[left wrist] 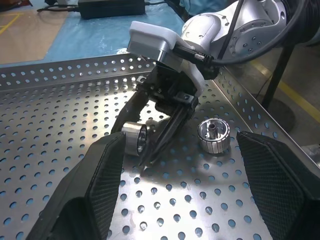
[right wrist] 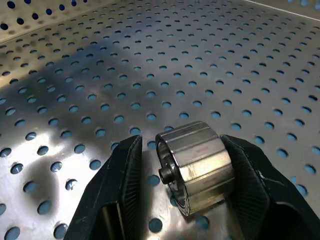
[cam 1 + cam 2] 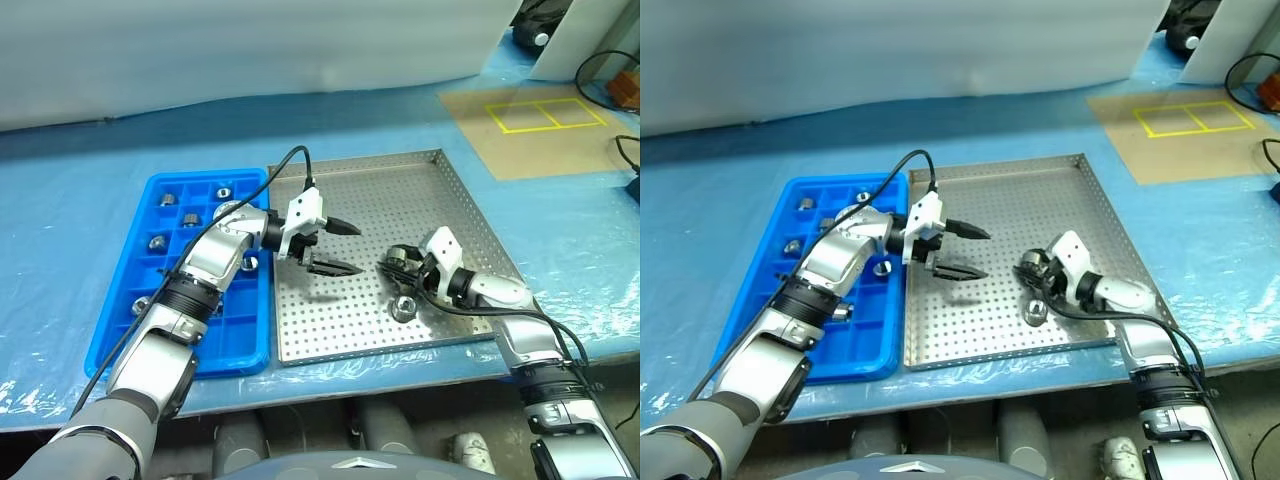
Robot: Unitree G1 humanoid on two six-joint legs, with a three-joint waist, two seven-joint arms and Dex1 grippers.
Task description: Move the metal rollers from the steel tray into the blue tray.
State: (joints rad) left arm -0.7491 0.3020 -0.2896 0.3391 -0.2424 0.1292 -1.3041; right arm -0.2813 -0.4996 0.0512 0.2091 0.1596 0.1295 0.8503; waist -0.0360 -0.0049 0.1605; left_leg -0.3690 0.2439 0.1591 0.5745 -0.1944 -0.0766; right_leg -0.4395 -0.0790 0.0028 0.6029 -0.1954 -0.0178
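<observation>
Nearest the camera, the robot's two arms reach forward over a desk [image 3: 90, 180] covered in blue plastic sheeting. On the left lies the bright blue rectangular plastic tray [image 3: 110, 330] with its grid of small square compartments; several already hold small silver-grey metal rollers [image 3: 156, 242], each kept in a cell of its own. The left arm crosses above this tray, bent at the wrist so its left pincer [image 3: 338, 247] points right, hovering over the large square perforated steel tray [image 3: 400, 185]. Its two black fingers stand apart and empty, likely waiting for a handover or its own pick. Further right, the right arm lies low, angled forward and left, its right pincer [image 2: 177, 165] down at the steel tray's floor. Its fingers bracket one short metal roller lying on its side [image 2: 196, 165], one on each flat end; whether they press it firmly yet is unclear. Just beside it, another roller [image 1: 213, 135] stands on end on the perforated floor.
</observation>
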